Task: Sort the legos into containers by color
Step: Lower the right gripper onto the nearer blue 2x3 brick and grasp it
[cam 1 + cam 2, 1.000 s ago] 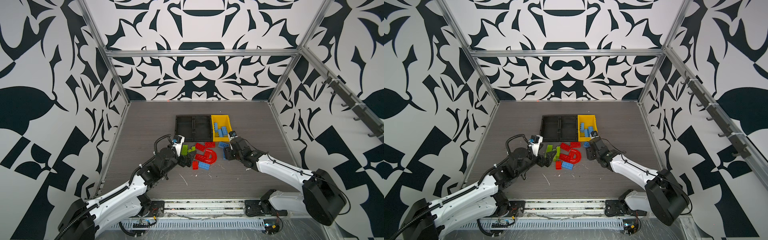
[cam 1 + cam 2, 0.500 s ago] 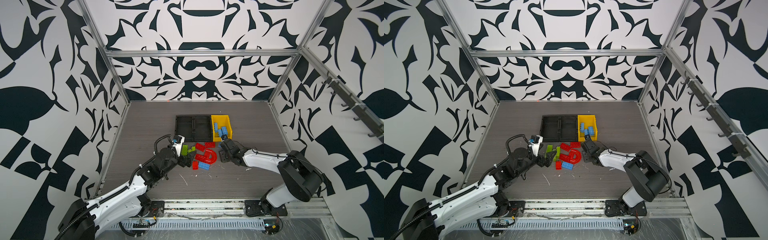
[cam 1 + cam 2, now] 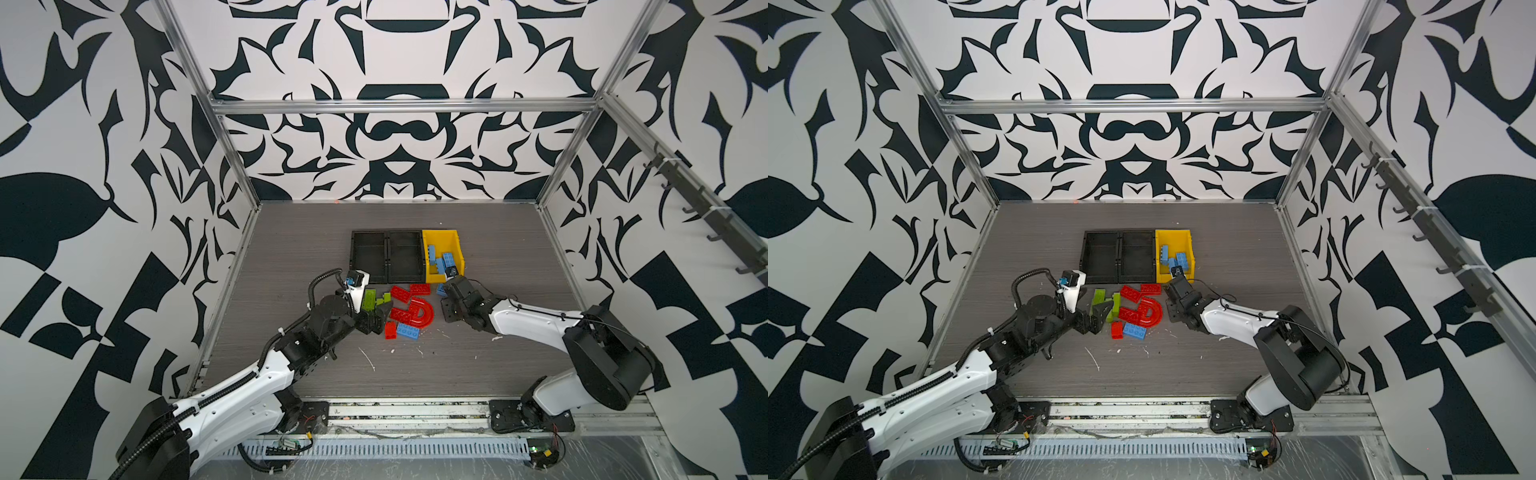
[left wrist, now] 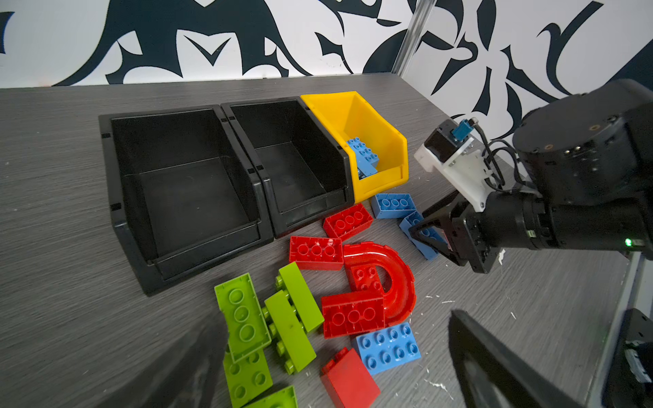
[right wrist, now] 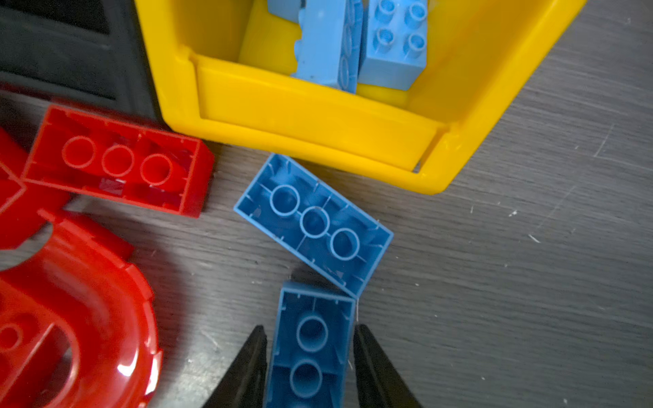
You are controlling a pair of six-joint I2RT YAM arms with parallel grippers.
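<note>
Your right gripper (image 5: 310,332) is flanking the upturned light-blue plastic brick (image 5: 312,356), grip uncertain; your left gripper (image 3: 379,318) is gaping, empty. Next probably needs lifting it into the yellow plastic bin (image 5: 318,120).

- Behind the 3 bins and right of the yellow bin (image 3: 441,237) the bench (image 3: 523,266) lies bare, room for an arm.
- The 2 black bins (image 4: 190,197) stand with bare floors; stacked blue bricks (image 5: 388,42) crowd the yellow one's near end.
- Just before the black bins' front lie red bricks (image 4: 348,222).
- The right claw (image 5: 310,328) pinches a blue brick (image 5: 311,356); a second blue brick (image 5: 314,222) bars the way to the yellow lip; the red arch (image 5: 81,318) hems 1 side, bare bench the other.
- The left claw (image 4: 338,318), spread wide, has green bricks (image 4: 286,318) just beside 1 finger.
</note>
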